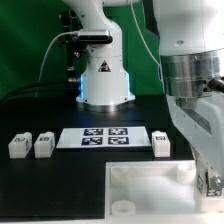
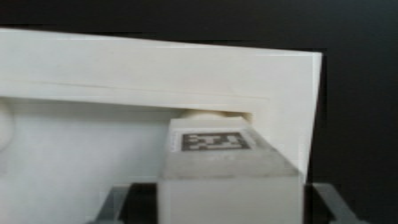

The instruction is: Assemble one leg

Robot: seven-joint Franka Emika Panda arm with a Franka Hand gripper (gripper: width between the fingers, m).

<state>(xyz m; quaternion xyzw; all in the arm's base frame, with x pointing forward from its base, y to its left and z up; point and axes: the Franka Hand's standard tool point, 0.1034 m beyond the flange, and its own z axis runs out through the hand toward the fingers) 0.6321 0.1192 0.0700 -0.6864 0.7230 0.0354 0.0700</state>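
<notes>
In the wrist view my gripper (image 2: 231, 205) is shut on a leg (image 2: 222, 165), a small white post with a black-and-white tag (image 2: 214, 140). One dark finger (image 2: 134, 205) stands on each side of it. The leg's far end sits at a rounded corner socket (image 2: 210, 113) of the white square panel (image 2: 160, 70). In the exterior view the panel (image 1: 150, 185) lies at the table's front, and my gripper (image 1: 210, 185) is low at its right edge, mostly hidden by the arm. The held leg is partly visible there.
Two loose legs (image 1: 18, 146) (image 1: 43, 145) lie at the exterior view's left and another (image 1: 162, 143) at the right of the marker board (image 1: 105, 137). The robot base (image 1: 105, 85) stands behind it. My arm (image 1: 195, 80) fills the right side.
</notes>
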